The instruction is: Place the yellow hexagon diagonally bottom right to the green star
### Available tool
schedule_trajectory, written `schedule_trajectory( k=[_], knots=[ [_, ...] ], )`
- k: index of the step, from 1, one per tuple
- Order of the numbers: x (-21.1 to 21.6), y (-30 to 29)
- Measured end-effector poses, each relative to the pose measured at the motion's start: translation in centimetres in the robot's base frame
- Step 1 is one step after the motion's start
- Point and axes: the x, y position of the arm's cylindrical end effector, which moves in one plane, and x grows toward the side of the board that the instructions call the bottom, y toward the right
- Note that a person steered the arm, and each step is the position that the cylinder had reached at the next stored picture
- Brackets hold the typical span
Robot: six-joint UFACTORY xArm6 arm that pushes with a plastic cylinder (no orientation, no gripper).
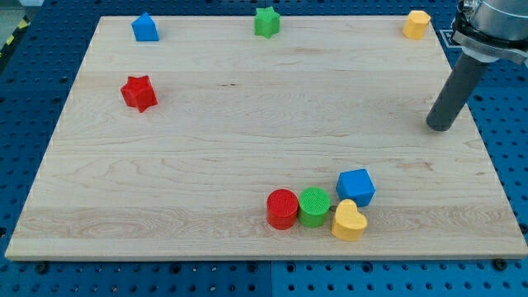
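Note:
The yellow hexagon (417, 24) sits at the board's top right corner. The green star (266, 21) sits at the top edge, near the middle, well to the left of the hexagon. My tip (440, 126) rests on the board near the right edge, below and slightly right of the yellow hexagon, a clear gap apart from it and touching no block.
A blue house-shaped block (145, 28) sits top left, a red star (139, 92) below it. Near the bottom edge a red cylinder (282, 208), green cylinder (313, 206), yellow heart (348, 220) and blue cube (355, 187) cluster together. The wooden board (206, 140) lies on a blue perforated table.

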Motion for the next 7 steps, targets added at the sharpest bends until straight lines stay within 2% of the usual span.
schedule_trajectory(
  k=[2,4,7],
  knots=[
    [-3.2,0.4],
    [-9.2,5.1],
    [-13.5,8.4]
  ],
)
